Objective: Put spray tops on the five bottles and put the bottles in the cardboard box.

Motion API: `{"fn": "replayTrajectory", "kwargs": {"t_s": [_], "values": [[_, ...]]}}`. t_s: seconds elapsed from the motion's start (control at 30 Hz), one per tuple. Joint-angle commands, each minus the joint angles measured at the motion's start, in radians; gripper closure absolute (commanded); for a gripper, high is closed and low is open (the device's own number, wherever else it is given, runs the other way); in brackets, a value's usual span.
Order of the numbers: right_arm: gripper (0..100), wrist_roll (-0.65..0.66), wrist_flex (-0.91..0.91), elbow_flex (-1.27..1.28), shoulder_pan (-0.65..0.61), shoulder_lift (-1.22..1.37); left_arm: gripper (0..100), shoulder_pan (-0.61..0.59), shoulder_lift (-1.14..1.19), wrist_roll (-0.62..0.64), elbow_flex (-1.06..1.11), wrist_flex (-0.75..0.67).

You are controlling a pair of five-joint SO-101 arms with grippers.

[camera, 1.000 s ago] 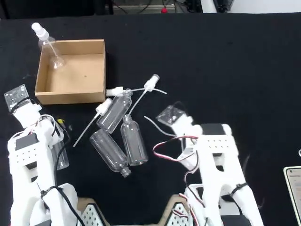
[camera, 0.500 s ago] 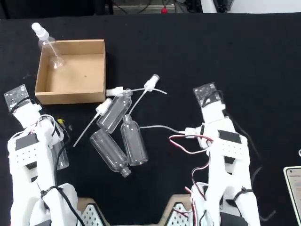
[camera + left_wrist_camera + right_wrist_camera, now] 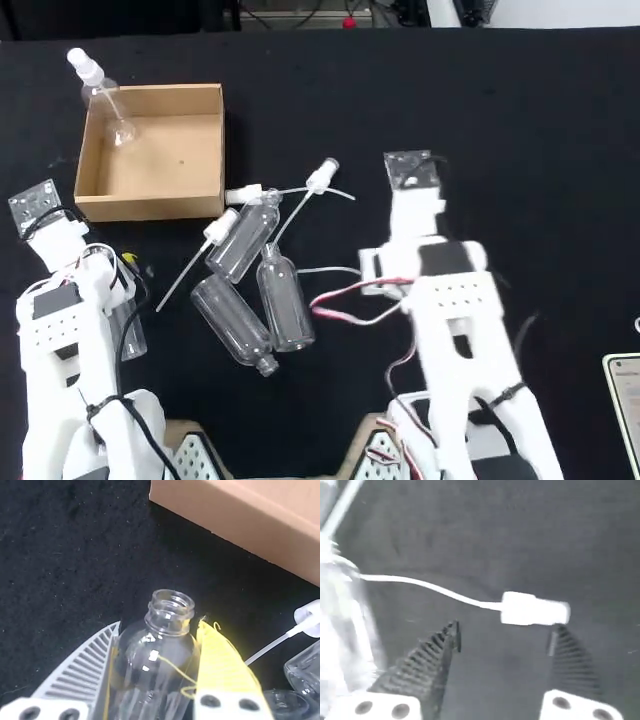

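Two end effectors: the left end effector (image 3: 160,625) and the right end effector (image 3: 505,630), both toward the near side of the black table (image 3: 520,120).
Left end effector: clamped on the shoulders of an uncapped clear bottle (image 3: 169,611); the open mouth sticks out past the fingertips, toward the cardboard box (image 3: 150,207).
Right end effector: jaws spread wide, gripping nothing.
Nearest spray top: a loose spray top (image 3: 535,609) lies on the table just beyond the right fingertips and between them, with its dip tube trailing left toward the bottles.
Bottle cluster: three clear bottles (image 3: 285,300) lie on their sides between the two arms, touching one another.
Other spray tops: three more loose tops (image 3: 322,178) lie at the far end of that cluster, just right of the box, their tubes crossing.
Box: far left on the table, open side up.
Capped bottle: one bottle with a spray top on (image 3: 100,90) leans in the box's far left corner, its capped end poking out over the rim.
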Motion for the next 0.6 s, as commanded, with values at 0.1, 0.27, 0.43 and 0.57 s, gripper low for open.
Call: {"fn": "replayTrajectory", "kwargs": {"t_s": [0.1,0.27,0.43,0.57], "values": [[65.1,-0.342,-0.176,0.088,-0.038,-0.022,92,0.001,-0.026,0.0,-0.001,-0.02],[65.2,-0.249,-0.16,0.111,0.009,-0.022,92,0.001,-0.026,0.0,-0.001,-0.021],[68.1,0.178,-0.055,0.104,0.081,-0.028,92,0.001,-0.026,0.0,-0.001,-0.021],[84.2,0.42,-0.086,0.128,0.164,-0.024,92,0.001,-0.026,0.0,-0.002,-0.021]]}}
